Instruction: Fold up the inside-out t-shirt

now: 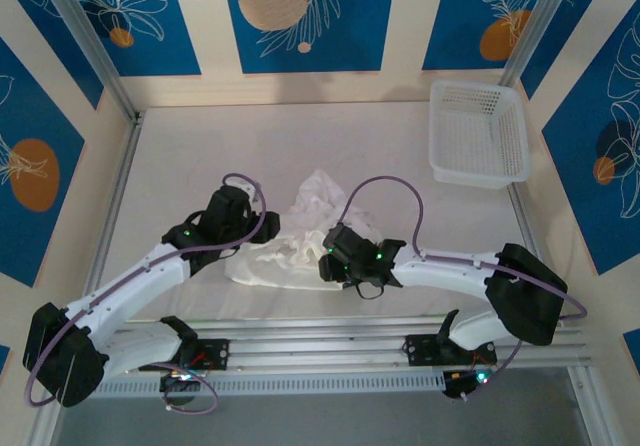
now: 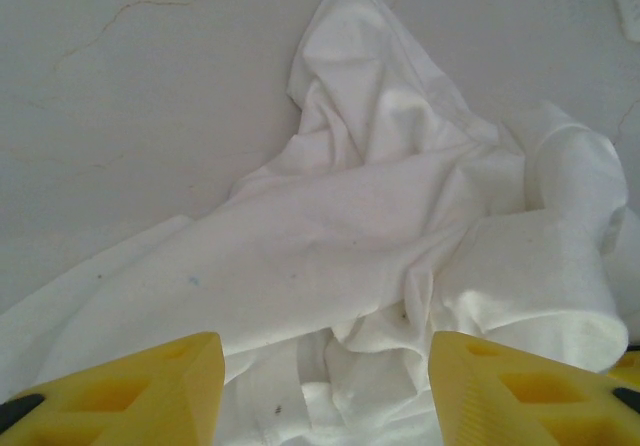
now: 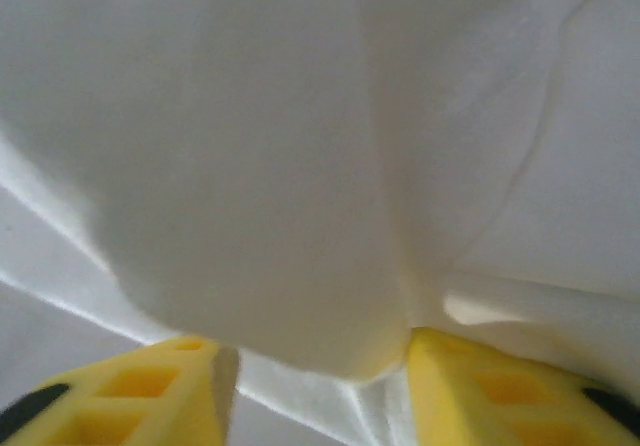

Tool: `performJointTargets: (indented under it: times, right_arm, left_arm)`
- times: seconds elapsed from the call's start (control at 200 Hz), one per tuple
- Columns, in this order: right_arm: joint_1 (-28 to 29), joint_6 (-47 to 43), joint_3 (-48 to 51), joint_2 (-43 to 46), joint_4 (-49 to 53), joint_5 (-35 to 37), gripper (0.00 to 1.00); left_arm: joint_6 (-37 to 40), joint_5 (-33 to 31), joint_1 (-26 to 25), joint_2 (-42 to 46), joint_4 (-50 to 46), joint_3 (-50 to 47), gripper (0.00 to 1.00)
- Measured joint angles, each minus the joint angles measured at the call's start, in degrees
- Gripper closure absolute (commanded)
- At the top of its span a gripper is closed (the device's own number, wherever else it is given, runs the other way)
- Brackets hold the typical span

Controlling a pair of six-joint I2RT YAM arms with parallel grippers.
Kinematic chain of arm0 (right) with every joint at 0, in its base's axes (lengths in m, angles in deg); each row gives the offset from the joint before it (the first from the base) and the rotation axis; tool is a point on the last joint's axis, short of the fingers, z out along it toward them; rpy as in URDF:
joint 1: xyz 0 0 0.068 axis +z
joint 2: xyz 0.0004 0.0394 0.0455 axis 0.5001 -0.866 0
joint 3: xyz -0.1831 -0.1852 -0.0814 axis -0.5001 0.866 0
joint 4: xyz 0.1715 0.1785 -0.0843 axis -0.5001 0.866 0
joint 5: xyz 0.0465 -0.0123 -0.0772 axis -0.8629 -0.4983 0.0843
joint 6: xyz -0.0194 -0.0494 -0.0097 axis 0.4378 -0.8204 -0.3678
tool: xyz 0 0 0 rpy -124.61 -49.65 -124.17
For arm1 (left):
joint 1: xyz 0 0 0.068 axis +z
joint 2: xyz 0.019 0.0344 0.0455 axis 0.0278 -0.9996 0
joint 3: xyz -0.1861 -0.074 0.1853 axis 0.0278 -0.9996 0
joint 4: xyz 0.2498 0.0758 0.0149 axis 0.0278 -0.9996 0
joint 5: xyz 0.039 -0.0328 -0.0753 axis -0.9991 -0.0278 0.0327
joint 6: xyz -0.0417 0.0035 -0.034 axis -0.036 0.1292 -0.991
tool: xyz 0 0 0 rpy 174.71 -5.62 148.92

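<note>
The white t-shirt [image 1: 300,228] lies crumpled in a heap at the middle of the table, between my two grippers. My left gripper [image 1: 250,228] is at the heap's left edge. In the left wrist view its yellow fingers [image 2: 160,386] stand wide apart and open over the wrinkled t-shirt [image 2: 350,226], which has small dark specks and folds directly under the left gripper [image 2: 325,396]. My right gripper [image 1: 325,254] presses into the heap's right side. In the right wrist view the right gripper [image 3: 315,386] is open, and a thick bulge of the t-shirt [image 3: 300,166] sits between its fingers, touching the right finger [image 3: 470,386].
A white plastic lattice basket [image 1: 478,131] stands at the back right of the table [image 1: 200,146]. Metal rails [image 1: 330,346] run along the near edge by the arm bases. Upright frame posts stand at both back corners.
</note>
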Motion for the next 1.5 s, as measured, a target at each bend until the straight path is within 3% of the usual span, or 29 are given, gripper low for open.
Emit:
performJointTargets:
  times: [0.155,0.265,0.35,0.56,0.665,0.81,0.945,1.005,1.045,1.085,1.15,1.325,1.5]
  right_arm:
    - [0.76,0.37,0.07,-1.81,-2.91,4.61,0.68]
    - [0.76,-1.75,0.11,-2.89,-5.01,5.75,0.92]
    - [0.76,-2.97,0.17,-2.73,-6.34,5.38,1.0]
    - [-0.26,-9.27,-0.72,7.28,-5.84,0.2,1.0]
    - [-5.53,-10.91,-3.21,14.8,-6.51,-2.05,1.0]
    - [-15.04,-11.21,-5.46,20.11,-9.7,-4.57,1.0]
    - [-16.7,-11.45,-5.44,20.39,-12.04,-7.63,1.0]
    - [-16.5,-11.41,-5.44,19.96,-12.35,-9.18,1.0]
    - [-16.48,-11.37,-5.42,19.69,-12.41,-10.14,1.0]
    - [-16.37,-11.28,-5.29,19.63,-12.61,-10.75,1.0]
    - [-16.26,-11.06,-5.03,19.69,-12.85,-11.17,1.0]
    - [-16.98,-11.65,-5.27,21.9,-12.33,-11.32,1.0]
    - [-18.88,-16.79,-9.88,26.49,-11.15,-11.61,1.0]
  left_arm:
    - [-0.02,0.0,0.48,1.4,0.0,-0.61,0.43]
    - [-0.28,0.2,0.74,1.66,0.02,-0.94,0.43]
    - [-0.7,0.37,0.79,1.66,-0.02,-1.42,0.42]
    - [-2.25,2.03,0.76,3.45,-0.04,-6.58,0.36]
    - [-5.18,2.75,0.26,5.66,-0.5,-11.69,0.31]
    - [-8.72,1.86,-2.1,4.74,-2.67,-15.41,0.1]
    - [-9.7,2.95,-2.67,-1.55,-1.95,-16.04,0.08]
    - [-9.84,2.93,-2.84,-5.07,-0.92,-16.02,0.13]
    - [-9.77,1.9,-2.93,-7.26,-0.87,-15.32,0.24]
    - [-9.55,1.25,-2.95,-9.01,-0.61,-13.97,0.48]
    - [-9.6,0.48,-3.02,-12.33,0.07,-11.85,1.0]
    - [-6.97,-1.6,-2.91,-11.26,-5.53,-6.16,1.0]
    - [0.63,-7.26,-0.7,-1.6,-14.45,17.22,1.0]
